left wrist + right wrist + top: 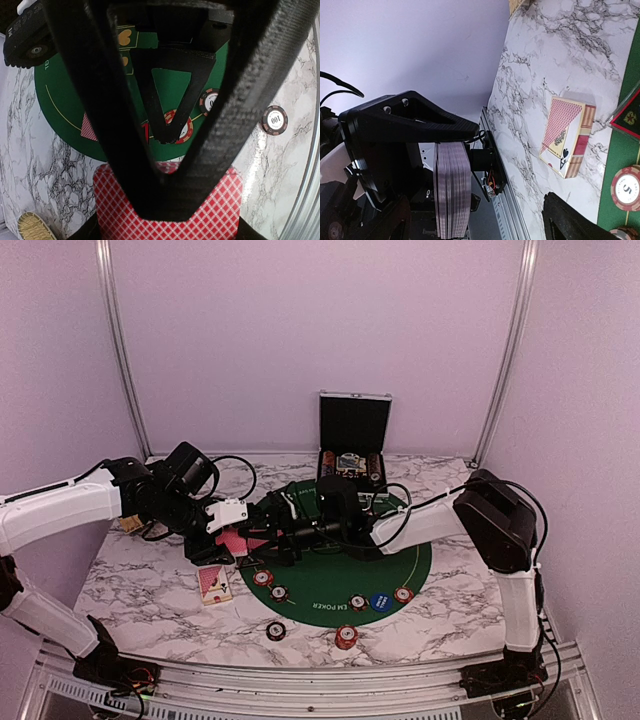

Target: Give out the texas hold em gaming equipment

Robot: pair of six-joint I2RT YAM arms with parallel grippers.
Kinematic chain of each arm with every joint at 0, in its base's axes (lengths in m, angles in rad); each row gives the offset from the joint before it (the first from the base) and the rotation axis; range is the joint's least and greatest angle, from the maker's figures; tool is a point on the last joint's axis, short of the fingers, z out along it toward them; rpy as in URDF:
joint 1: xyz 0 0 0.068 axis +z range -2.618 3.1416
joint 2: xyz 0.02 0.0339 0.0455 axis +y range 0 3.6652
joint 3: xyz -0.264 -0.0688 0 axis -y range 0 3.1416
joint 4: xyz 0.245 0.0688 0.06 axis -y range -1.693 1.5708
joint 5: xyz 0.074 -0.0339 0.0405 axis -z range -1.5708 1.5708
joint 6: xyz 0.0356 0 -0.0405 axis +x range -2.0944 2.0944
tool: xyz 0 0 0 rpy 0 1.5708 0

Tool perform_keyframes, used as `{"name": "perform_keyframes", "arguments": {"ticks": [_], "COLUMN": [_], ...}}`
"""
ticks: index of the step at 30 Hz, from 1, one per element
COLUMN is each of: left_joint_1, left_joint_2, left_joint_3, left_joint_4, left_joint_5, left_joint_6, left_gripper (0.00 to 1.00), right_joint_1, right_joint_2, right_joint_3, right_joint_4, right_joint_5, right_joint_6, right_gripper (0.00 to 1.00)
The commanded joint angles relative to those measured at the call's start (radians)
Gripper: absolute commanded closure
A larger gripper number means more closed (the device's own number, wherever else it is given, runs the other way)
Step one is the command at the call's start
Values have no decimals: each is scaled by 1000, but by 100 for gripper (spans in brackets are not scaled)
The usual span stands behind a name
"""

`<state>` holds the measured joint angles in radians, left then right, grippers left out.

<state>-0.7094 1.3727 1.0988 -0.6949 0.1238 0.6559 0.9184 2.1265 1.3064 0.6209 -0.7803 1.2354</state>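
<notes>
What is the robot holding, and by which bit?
The left fingers pinch the stack of red-backed cards near one end, though the exact contact is hidden. The right fingers stand open, holding nothing.

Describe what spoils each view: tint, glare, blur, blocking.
Top external: lilac cast throughout, the green mat half blocked. Left wrist: the dark right end effector fills much of the frame; glare streaks the marble table at right. Right wrist: card box sharp, near deck softer.
</notes>
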Motion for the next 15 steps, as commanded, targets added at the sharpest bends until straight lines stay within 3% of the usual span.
{"name": "perform_keyframes", "arguments": {"ticks": [1, 15], "left_joint_1": [6, 5], "left_joint_2": [-4, -3], "left_joint_3": [29, 30], "left_joint_4": [3, 5], "left_joint_5": [24, 23], "left_joint_6": [15, 20], "left_gripper": [100, 100], "right_joint_1": [21, 46], "right_joint_2": [38, 143], "right_joint_3": [65, 205], "right_joint_4": [25, 7], "right_joint_5": [-23, -47], "right_joint_6": [13, 39], "right_gripper": [11, 11]}}
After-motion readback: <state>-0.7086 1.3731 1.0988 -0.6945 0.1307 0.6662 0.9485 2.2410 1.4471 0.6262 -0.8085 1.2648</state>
